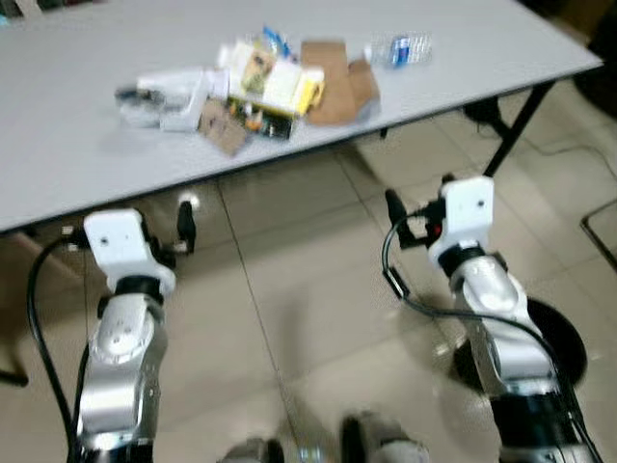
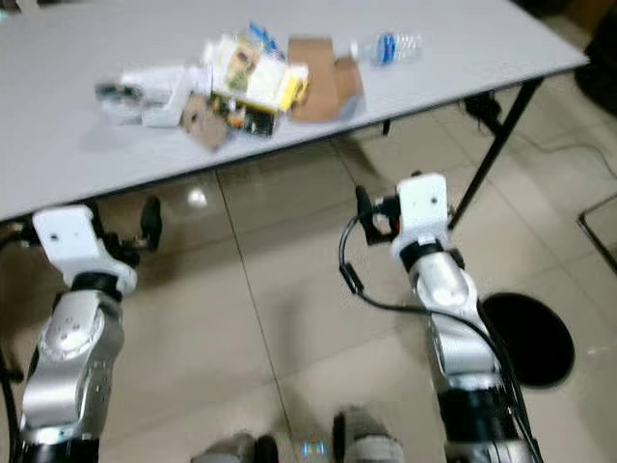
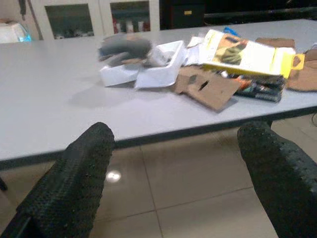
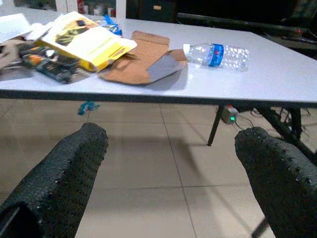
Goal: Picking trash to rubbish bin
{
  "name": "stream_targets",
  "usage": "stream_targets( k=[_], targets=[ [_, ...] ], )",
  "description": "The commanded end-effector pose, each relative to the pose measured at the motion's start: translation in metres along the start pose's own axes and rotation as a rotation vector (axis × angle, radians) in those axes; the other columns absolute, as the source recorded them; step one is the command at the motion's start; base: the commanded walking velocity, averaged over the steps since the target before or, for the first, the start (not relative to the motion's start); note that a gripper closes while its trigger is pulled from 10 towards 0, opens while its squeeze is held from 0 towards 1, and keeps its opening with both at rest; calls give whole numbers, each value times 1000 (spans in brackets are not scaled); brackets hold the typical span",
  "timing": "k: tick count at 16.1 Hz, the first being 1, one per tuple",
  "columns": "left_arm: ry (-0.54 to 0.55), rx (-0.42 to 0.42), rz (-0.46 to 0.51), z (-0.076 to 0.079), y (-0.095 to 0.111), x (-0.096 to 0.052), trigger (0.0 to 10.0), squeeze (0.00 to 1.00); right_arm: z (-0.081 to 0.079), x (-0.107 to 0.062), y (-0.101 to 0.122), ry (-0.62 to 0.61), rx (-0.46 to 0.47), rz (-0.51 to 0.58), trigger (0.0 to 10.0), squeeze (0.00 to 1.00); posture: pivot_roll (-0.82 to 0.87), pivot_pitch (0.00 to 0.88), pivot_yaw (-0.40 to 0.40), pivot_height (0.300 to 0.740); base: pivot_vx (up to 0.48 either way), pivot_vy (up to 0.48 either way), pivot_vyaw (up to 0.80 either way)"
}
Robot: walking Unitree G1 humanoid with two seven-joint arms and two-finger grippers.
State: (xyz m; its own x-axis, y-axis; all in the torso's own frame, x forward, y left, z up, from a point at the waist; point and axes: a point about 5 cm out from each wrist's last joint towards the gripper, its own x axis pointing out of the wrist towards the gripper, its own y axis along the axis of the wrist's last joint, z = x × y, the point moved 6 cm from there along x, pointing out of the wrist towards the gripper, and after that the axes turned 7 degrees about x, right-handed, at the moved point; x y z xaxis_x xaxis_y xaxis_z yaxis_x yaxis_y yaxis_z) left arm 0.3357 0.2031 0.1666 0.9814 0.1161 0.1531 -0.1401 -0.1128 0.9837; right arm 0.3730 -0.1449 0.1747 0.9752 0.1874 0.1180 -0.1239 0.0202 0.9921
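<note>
both arms are raised, elbows bent, forearms reaching toward the table (image 1: 87,145) edge. the left tool (image 3: 173,178) sits at about 8 o'clock in the left eye view, fingers spread apart with nothing between them; the right tool (image 4: 173,173) at about 3 o'clock is likewise spread and holding nothing. both hang over the tiled floor (image 1: 289,289), short of the table.

the trash pile (image 1: 260,82) lies on the table near 12 o'clock: a white box (image 3: 148,72), a yellow packet (image 4: 86,42), brown cardboard (image 4: 143,62) and a clear bottle (image 4: 215,54) with a blue label at the pile's 3 o'clock side.

the right wrist view shows the bottle sharply; the left wrist view shows cabinets (image 3: 94,17) behind the table.

a round black bin (image 2: 528,338) stands on the floor at 4 o'clock; its contents cannot be made out.
</note>
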Motion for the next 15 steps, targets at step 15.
stream_targets(
  k=[15],
  targets=[
    [-4, 17, 21, 2, 4, -1, 10000, 0, 1, 2, 18, -4, -28, 67, 10000, 0, -119, 199, 30, 740, 400, 0, 32]
  ],
)
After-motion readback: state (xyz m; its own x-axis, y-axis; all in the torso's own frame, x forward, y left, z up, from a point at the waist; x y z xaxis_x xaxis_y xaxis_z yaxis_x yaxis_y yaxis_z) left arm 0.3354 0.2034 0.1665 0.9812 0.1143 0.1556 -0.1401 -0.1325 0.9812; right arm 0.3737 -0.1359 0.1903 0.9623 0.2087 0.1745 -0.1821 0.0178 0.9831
